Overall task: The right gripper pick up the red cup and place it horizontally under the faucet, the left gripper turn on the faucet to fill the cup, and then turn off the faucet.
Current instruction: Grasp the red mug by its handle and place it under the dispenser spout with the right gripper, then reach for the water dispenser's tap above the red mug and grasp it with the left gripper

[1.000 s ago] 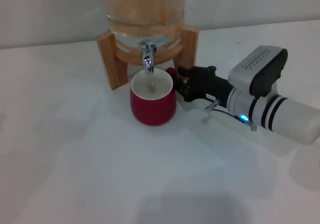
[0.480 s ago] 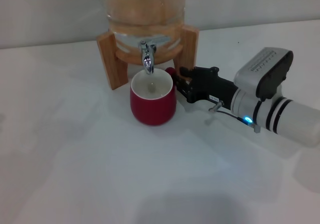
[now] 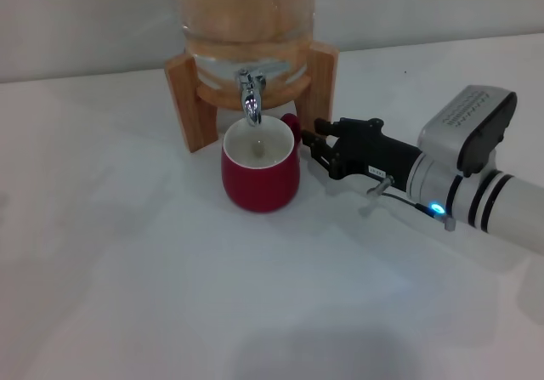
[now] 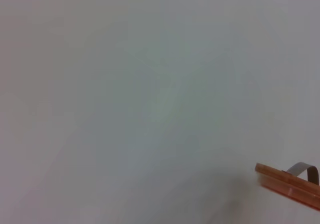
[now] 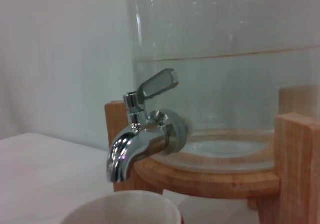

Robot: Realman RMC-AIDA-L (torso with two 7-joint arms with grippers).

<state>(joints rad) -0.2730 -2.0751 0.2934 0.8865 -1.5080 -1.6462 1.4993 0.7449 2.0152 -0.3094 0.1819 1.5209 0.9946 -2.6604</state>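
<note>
The red cup [image 3: 260, 174] stands upright on the desk [image 3: 127, 269] directly beneath the faucet [image 3: 250, 98], so placing looks finished. The right pincer [image 3: 311, 144] sits just beside the cup's handle, fingers parted and holding nothing. Next, the left pincer, not in view, must reach the faucet's lever and open it.

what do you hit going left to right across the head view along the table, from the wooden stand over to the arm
wooden stand's left leg → red cup under the faucet → right gripper, apart from the cup's handle → silver wrist with blue light
</note>
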